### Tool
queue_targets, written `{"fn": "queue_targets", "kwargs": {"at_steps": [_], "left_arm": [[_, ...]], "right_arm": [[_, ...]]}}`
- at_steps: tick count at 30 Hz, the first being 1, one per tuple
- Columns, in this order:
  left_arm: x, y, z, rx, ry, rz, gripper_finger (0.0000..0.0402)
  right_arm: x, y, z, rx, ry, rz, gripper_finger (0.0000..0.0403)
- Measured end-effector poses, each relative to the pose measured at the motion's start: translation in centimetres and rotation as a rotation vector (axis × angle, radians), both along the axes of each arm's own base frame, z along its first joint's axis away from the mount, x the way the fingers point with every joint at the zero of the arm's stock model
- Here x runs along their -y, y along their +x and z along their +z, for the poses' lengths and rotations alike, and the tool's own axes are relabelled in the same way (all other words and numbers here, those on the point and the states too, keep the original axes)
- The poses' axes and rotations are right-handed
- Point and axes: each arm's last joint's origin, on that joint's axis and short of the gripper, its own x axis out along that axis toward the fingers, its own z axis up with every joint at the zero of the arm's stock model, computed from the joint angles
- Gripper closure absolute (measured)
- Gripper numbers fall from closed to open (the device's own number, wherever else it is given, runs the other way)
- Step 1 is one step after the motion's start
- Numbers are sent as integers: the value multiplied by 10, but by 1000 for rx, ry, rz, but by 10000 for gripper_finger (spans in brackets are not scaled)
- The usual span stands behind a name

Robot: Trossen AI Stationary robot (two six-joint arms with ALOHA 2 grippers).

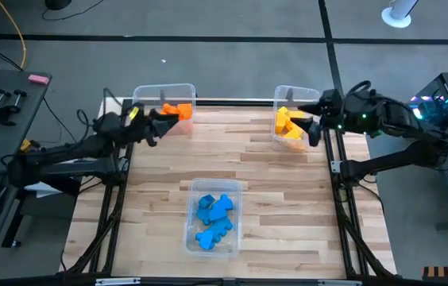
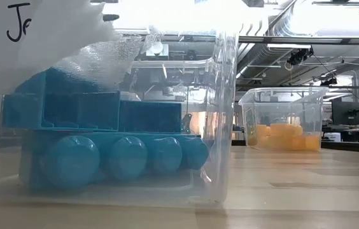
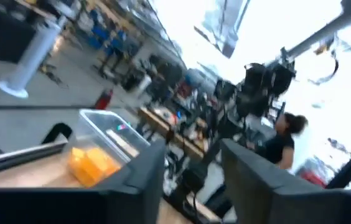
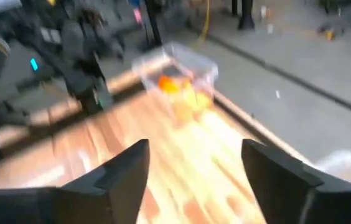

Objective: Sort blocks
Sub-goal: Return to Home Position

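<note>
Currently | left gripper (image 1: 167,121): fingers spread, empty, at near edge of far-left bin (image 1: 149,90) | orange blocks (image 1: 179,110): inside that bin | blue blocks (image 1: 213,216): inside near-centre bin (image 1: 195,189) | yellow blocks (image 1: 288,125): inside far-right bin (image 1: 289,90) | right gripper (image 1: 313,132): fingers wide, empty, at that bin's right side.

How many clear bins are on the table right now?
3. The far-left bin holds orange blocks, the far-right bin holds yellow blocks, the front-centre bin holds blue blocks. None seems hidden.
</note>
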Motion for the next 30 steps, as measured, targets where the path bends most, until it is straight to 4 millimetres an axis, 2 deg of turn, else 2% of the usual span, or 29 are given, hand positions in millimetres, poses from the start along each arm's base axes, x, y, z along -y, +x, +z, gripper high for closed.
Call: {"fn": "queue_targets", "kwargs": {"at_steps": [2,5,6,8,9,14,18,22,27,30], "left_arm": [[3,-9,-9,17,-2,29,297],[5,-18,-19,16,22,48,375],[6,-21,-22,19,26,45,387],[8,-25,-28,17,47,30,389],[10,-26,-32,11,60,19,388],[14,-36,-57,6,74,-1,398],[17,-42,-79,35,6,-21,401],[23,-45,-93,136,-16,-65,401],[27,-42,-96,90,9,-60,401],[30,-41,-100,54,-6,-64,401]], "right_arm": [[-3,-6,-6,-41,42,-1,189],[-12,-10,-22,-42,119,17,268],[-15,-10,-28,-27,144,30,301],[-22,-6,-44,28,196,48,368],[-25,-3,-53,66,221,54,385],[-39,19,-93,308,319,95,393],[-42,29,-106,433,372,34,397],[-44,32,-99,506,353,0,401],[-45,30,-70,565,280,15,402],[-46,27,-59,572,239,38,402]]}}
